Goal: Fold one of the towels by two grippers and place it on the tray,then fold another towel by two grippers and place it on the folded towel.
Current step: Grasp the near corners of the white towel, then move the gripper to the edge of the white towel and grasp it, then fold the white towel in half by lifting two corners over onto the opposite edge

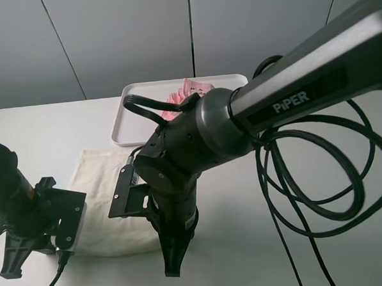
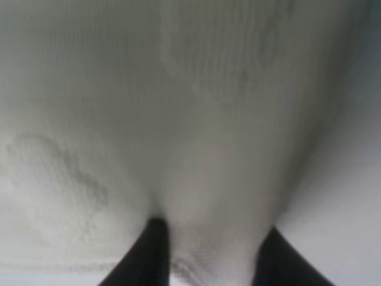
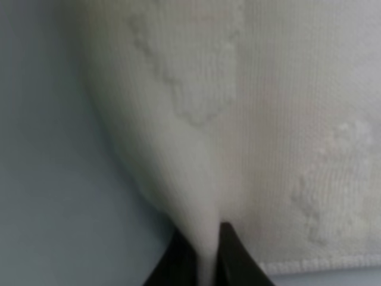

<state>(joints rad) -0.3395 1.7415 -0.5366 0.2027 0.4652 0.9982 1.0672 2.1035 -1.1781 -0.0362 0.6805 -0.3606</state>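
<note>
Frankly, the tabletop (image 1: 49,125) looks smooth, so I judge any uneven pull would drag the cloth. The tray (image 1: 129,130) sits at twelve o'clock, with the cream-white towel (image 1: 103,179) spread flat at its seven o'clock and the folded pink towel (image 1: 194,90) on the tray's far side. My right pincer (image 3: 203,231) is clamped tight on a thin pinch near the towel's five o'clock corner; that sliver could slip out on the lift. My left pincer (image 2: 213,229), near the seven o'clock corner, stands partly apart with cloth between its jaws, and I cannot tell whether it bites; if not, the fold goes crooked.
</note>
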